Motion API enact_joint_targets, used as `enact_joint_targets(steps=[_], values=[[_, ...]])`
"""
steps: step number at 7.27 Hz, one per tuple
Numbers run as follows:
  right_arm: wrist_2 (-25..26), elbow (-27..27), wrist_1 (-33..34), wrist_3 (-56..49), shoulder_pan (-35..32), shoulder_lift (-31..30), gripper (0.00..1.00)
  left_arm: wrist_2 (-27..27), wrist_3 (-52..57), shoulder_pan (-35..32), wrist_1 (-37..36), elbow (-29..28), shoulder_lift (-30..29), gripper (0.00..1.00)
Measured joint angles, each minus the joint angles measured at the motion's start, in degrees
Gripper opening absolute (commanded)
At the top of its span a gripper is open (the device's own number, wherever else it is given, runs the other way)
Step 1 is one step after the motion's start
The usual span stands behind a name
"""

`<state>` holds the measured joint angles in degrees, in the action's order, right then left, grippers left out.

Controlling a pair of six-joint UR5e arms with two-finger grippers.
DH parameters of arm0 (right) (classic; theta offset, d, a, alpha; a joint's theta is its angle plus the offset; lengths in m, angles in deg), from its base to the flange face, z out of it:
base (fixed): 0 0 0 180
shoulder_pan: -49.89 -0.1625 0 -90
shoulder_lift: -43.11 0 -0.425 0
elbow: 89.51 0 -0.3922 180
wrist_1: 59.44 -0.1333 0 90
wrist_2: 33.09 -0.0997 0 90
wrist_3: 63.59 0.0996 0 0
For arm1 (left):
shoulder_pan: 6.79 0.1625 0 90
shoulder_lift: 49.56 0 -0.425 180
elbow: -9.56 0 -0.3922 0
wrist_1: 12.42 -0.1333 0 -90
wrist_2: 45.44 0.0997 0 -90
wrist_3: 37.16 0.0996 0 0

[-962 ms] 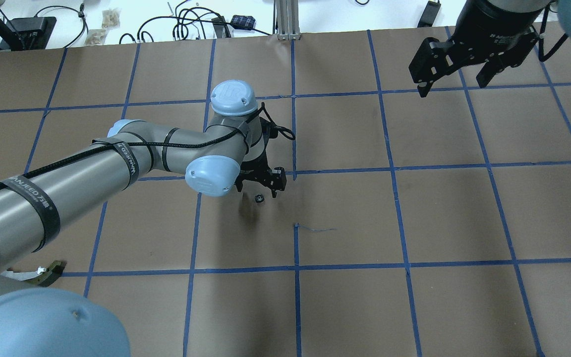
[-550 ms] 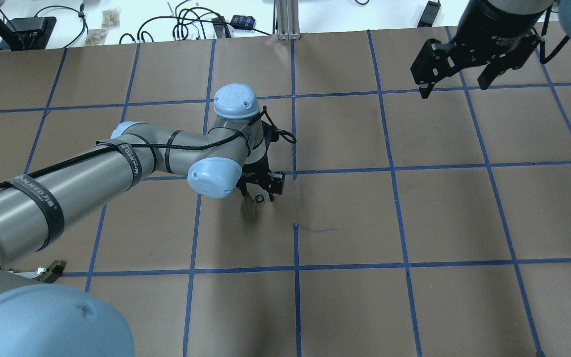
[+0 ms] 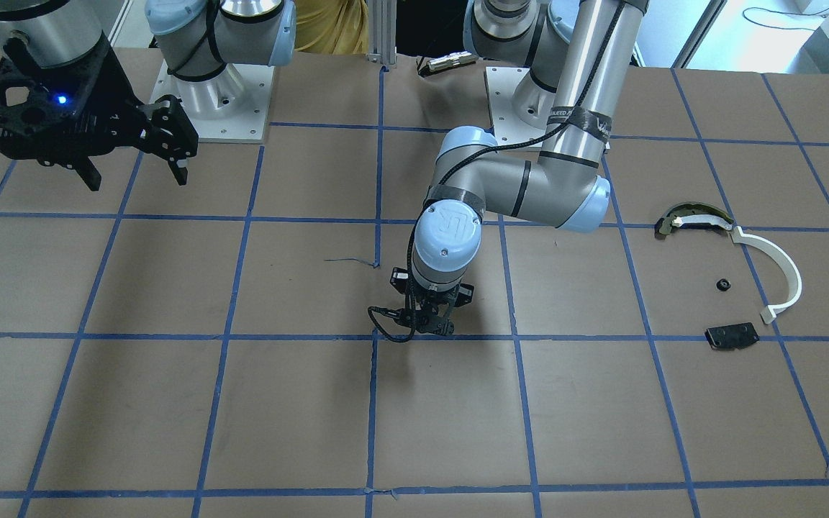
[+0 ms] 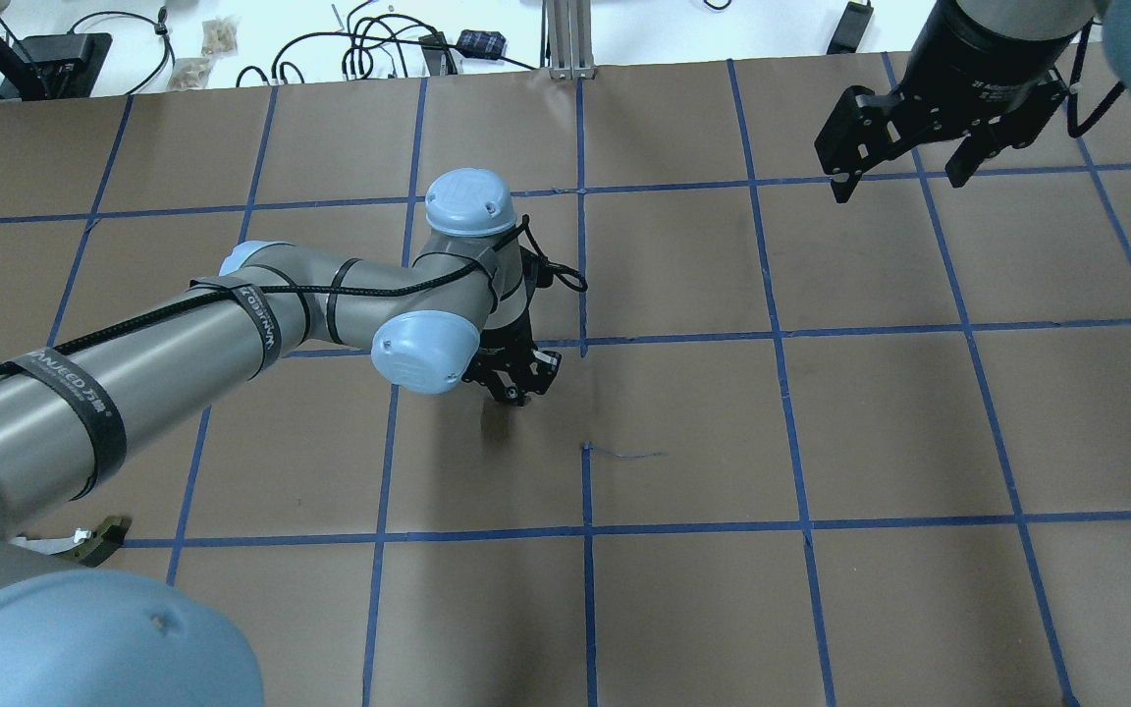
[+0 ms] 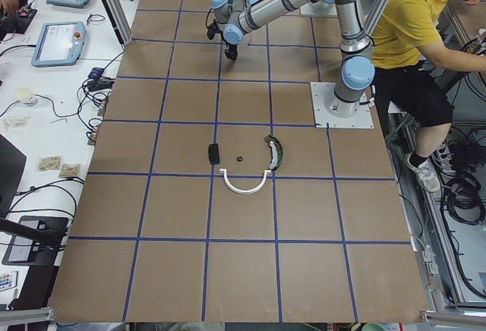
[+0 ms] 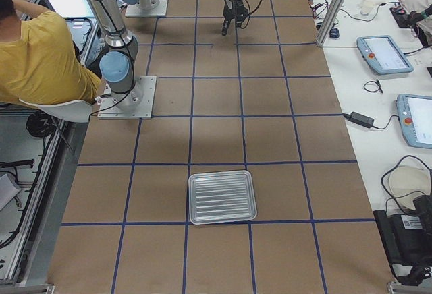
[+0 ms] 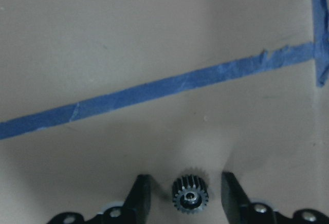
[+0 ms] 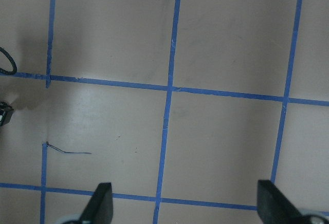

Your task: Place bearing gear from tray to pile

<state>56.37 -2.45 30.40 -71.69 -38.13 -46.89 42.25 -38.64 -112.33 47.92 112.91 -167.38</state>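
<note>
Brown-papered counter (image 4: 821, 442) with a blue tape grid; the ribbed metal tray (image 6: 223, 197) lies towards its right end, well apart from the action. The right gripper (image 4: 897, 182) hangs at 2 o'clock in the overhead view, jaws spread wide on nothing. The left gripper (image 3: 425, 320) points down near the counter's centre. The pile (image 3: 722, 284), made up of a white arc (image 3: 792, 273), a dark curved piece (image 3: 695, 216) and a black plate (image 3: 731, 336), lies at 3 o'clock of it in the front-facing view. The bearing gear (image 7: 189, 197) sits flat on the counter between the left jaws, which flank it with a slim gap either side, not yet pinching. Step in hand, as judged: the grasp. The teeth likely give poor purchase, so close slowly and centred before lifting. Against a second earlier, the left gripper is lower, its jaws narrower, and it now hides the gear from overhead.
</note>
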Motion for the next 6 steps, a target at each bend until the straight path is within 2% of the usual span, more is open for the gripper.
enact_joint_targets(steps=[3, 4, 6], values=[[0.01, 0.04, -0.03, 0.02, 0.03, 0.00, 1.00, 0.95, 0.61, 1.81, 2.05, -1.07, 1.10, 0.00], [0.01, 0.04, 0.00, 0.06, 0.04, 0.00, 1.00, 3.39, 1.87, 5.12, 5.95, -2.57, 2.20, 0.00], [0.01, 0.07, 0.04, 0.12, 0.04, 0.00, 1.00, 7.28, 9.06, 16.47, 16.35, -8.09, 4.96, 0.00]])
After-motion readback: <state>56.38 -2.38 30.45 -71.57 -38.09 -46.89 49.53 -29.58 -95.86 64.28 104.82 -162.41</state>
